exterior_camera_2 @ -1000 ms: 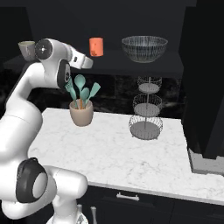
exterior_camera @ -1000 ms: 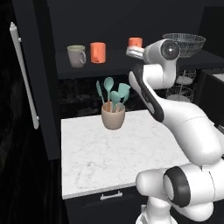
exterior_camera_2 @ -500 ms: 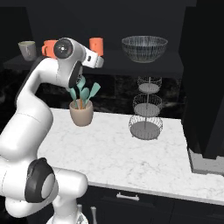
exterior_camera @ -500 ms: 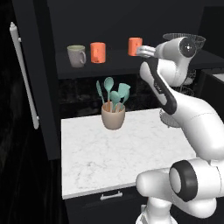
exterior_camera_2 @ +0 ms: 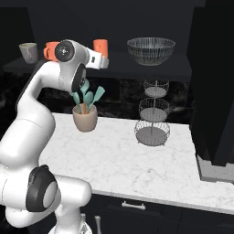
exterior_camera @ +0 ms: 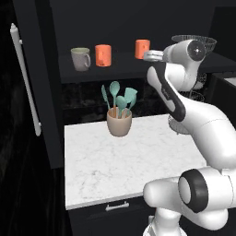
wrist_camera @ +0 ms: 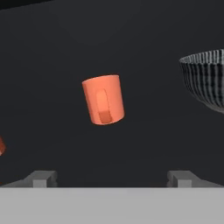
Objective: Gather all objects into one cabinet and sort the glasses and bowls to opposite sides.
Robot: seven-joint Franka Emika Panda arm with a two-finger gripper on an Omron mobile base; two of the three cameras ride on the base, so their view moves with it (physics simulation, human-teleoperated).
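Note:
On the black cabinet's shelf (exterior_camera: 124, 69) stand a grey-beige mug (exterior_camera: 81, 59), an orange mug (exterior_camera: 103, 55) and a second orange mug (exterior_camera: 142, 49). The dark mesh bowl (exterior_camera_2: 151, 50) sits further right on the same shelf. My gripper (exterior_camera: 148, 56) is open at shelf height, just in front of the right orange mug (exterior_camera_2: 101, 48). In the hand view that mug (wrist_camera: 103, 99) is centred ahead of the gripper (wrist_camera: 113, 179), handle toward me, with the bowl (wrist_camera: 205, 81) to its right. Nothing lies between the fingertips (wrist_camera: 41, 178). The cabinet door with its white bar handle (exterior_camera: 25, 78) stands open at the left.
A beige pot of teal utensils (exterior_camera: 119, 123) stands at the back of the marble counter (exterior_camera: 115, 175), below the shelf. A tiered wire basket (exterior_camera_2: 152, 132) sits to its right. A tall dark unit (exterior_camera_2: 215, 91) bounds the counter on the right.
The arm's wrist has swung to the right and the open hand has edged along the shelf front toward the right orange mug. The mugs and bowl have not moved.

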